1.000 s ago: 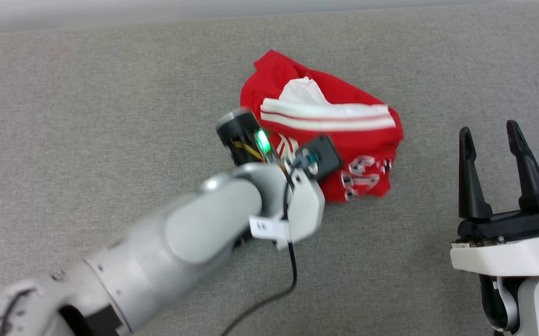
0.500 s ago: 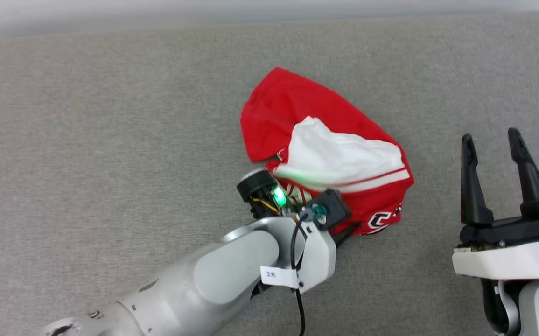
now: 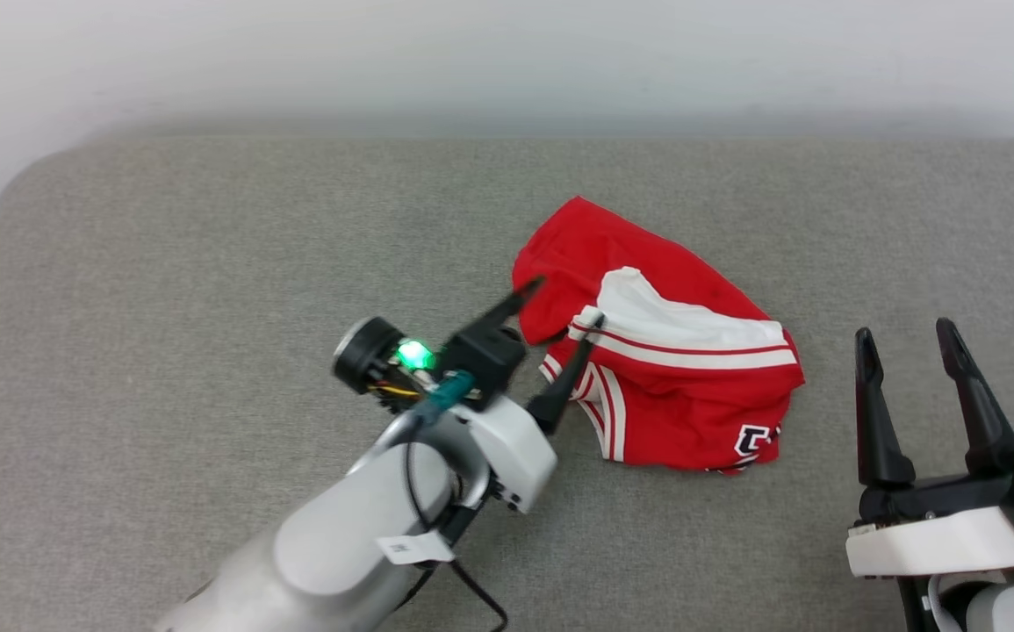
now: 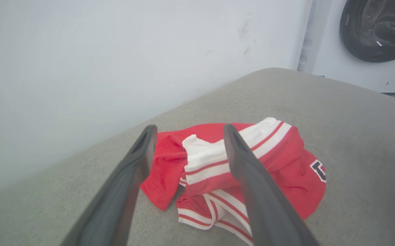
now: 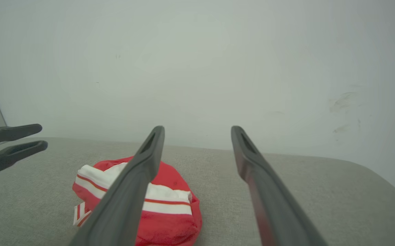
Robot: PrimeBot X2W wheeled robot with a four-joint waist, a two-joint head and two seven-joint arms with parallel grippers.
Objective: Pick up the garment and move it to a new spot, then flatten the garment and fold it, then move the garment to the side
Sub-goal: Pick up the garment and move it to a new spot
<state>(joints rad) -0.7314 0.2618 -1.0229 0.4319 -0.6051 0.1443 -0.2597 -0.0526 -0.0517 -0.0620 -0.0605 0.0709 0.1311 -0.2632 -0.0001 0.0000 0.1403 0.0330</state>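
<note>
The crumpled jersey (image 3: 682, 412) looked soft and light, best pinched at its striped hem (image 3: 603, 408) by the left gripper (image 3: 568, 302), whose fingers stood apart.

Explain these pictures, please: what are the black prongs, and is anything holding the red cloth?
This is a two-armed robot; the prongs are its grippers' fingers. The head view looks down: the left gripper reaches in from the lower left, the right gripper stands at the lower right. The two wrist views look along each gripper's own fingers. A crumpled red and white jersey lies on a grey table top. Both grippers are open; nothing is held.
</note>
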